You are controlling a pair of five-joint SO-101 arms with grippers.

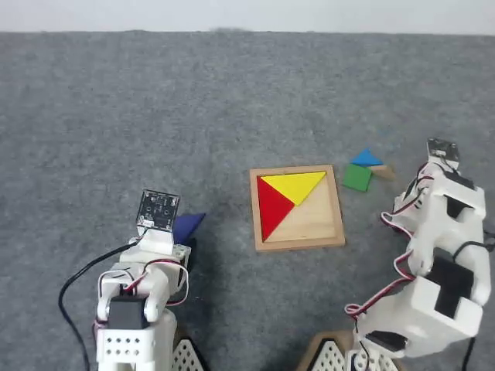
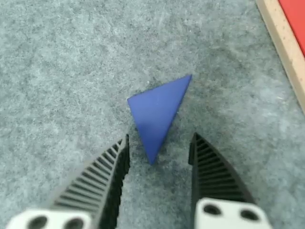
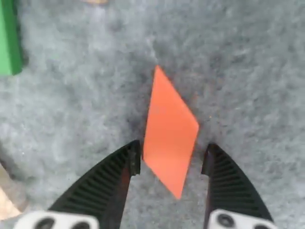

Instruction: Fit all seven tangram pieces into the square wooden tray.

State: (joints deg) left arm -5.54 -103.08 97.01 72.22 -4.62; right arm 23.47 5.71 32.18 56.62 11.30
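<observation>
The square wooden tray [image 1: 313, 222] lies mid-table with a yellow triangle [image 1: 295, 185] and a red triangle [image 1: 272, 207] seated in it. A dark blue triangle [image 2: 157, 114] lies flat on the grey mat, its near tip between the fingers of my open left gripper [image 2: 159, 143]; in the high view this dark blue triangle [image 1: 188, 226] pokes out beside the left arm. My right gripper [image 3: 172, 150] is open and straddles an orange parallelogram [image 3: 169, 129] lying on the mat. A green square [image 1: 356, 177], a light blue triangle [image 1: 366, 158] and a tan piece [image 1: 384, 171] sit right of the tray.
Grey felt covers the whole table. The tray's rim [image 2: 281, 43] and the red triangle [image 2: 295, 19] show at the left wrist view's edge. The green square [image 3: 8, 38] lies close to the right gripper. The arm bases stand at the front edge.
</observation>
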